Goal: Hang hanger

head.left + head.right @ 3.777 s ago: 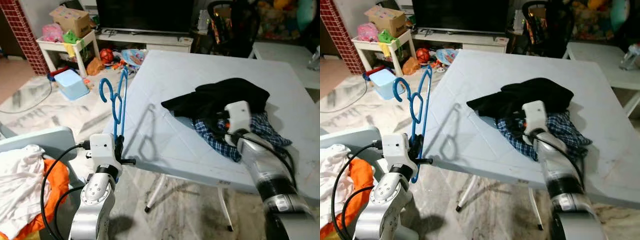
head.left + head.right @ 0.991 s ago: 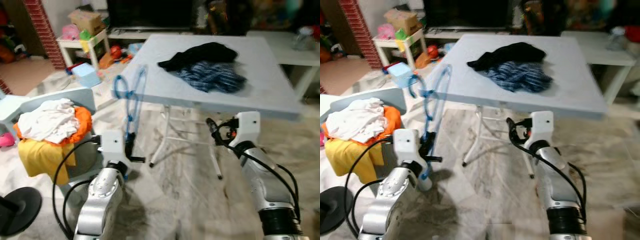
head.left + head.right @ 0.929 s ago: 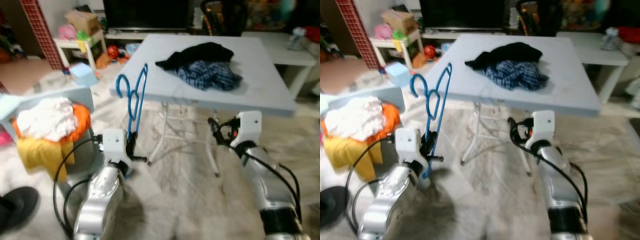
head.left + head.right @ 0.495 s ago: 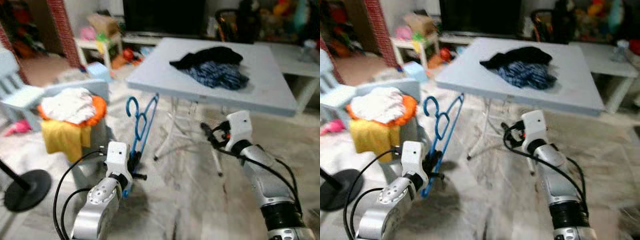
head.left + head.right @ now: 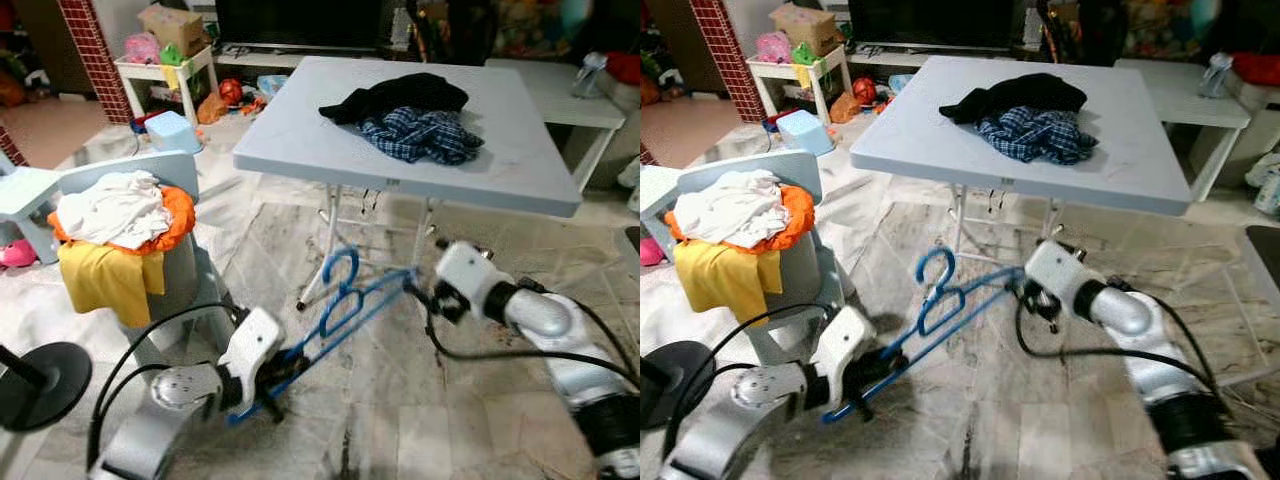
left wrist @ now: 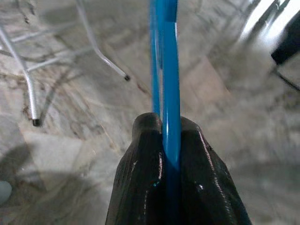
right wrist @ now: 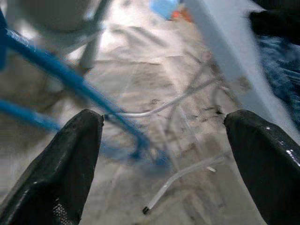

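Since half a second ago I am tipping the blue plastic hanger (image 5: pixel 345 305) nearly flat above the marble floor, my left claw (image 6: pixel 165 140) clenching its shoulder bar, my right claw (image 5: pixel 418 290) spread wide beside its far end, risking a knock that twists it loose.
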Controlling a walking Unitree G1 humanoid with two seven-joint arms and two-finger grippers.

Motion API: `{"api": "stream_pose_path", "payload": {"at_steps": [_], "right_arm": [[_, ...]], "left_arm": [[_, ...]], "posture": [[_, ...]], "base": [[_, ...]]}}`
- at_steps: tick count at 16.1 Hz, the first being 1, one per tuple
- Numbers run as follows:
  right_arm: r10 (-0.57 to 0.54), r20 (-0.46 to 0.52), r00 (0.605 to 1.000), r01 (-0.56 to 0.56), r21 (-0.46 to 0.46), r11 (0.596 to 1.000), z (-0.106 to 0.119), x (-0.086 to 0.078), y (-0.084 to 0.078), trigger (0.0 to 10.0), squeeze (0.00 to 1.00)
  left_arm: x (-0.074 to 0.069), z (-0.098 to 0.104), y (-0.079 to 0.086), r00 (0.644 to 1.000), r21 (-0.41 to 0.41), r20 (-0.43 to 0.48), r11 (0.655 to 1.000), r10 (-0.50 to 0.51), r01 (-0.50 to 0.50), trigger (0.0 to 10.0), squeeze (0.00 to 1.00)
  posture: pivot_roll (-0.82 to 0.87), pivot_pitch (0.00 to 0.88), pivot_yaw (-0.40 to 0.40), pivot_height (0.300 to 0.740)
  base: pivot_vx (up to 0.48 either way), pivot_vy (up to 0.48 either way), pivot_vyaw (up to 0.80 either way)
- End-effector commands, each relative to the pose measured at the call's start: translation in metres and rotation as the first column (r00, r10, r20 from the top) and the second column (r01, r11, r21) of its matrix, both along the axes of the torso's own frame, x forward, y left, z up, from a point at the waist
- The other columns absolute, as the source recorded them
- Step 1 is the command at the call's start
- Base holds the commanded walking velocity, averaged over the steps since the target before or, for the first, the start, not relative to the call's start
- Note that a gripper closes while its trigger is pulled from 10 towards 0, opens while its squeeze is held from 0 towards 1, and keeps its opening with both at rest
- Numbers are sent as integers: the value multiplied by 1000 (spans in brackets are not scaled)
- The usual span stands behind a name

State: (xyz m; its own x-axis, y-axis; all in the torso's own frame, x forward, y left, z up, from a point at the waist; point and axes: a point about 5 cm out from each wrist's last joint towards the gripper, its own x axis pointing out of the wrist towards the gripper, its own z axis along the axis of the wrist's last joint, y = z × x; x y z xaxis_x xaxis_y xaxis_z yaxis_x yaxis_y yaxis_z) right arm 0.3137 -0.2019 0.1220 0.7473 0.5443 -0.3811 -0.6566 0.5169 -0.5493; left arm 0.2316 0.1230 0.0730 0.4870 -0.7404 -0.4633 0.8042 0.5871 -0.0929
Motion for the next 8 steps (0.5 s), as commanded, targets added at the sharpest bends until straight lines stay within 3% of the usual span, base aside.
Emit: {"api": "stream_pose_path", "payload": {"at_steps": [1, 2, 5, 6, 8], "right_arm": [[82, -46, 996, -84, -33, 996, -4, -6, 3, 10000, 0], [171, -148, 974, -183, -70, 981, -10, -16, -3, 10000, 0], [274, -317, 908, -315, -84, 945, -16, -32, -12, 10000, 0], [312, -390, 867, -379, -108, 919, -17, -38, -17, 10000, 0], [335, -403, 852, -402, -93, 911, -14, -34, -15, 10000, 0]], "left_arm": [[-1, 6, -4, 997, 10, 23, 997, -73, 72, 10000, 0], [-6, 4, -1, 987, 39, 10, 986, -163, 163, 10000, 0], [-11, 0, -1, 974, 96, 23, 970, -227, 224, 10000, 0], [-14, -2, -2, 966, 95, 14, 962, -257, 255, 10000, 0], [-15, -2, -5, 963, 90, 27, 960, -267, 264, 10000, 0]], "posture": [[-77, 0, 5, 740], [-77, 0, 5, 740], [-72, 0, 4, 740], [-71, 0, 1, 740], [-73, 0, 1, 740]], "base": [[0, 0, 0], [0, 0, 0], [0, 0, 0], [0, 0, 0], [0, 0, 0]]}}
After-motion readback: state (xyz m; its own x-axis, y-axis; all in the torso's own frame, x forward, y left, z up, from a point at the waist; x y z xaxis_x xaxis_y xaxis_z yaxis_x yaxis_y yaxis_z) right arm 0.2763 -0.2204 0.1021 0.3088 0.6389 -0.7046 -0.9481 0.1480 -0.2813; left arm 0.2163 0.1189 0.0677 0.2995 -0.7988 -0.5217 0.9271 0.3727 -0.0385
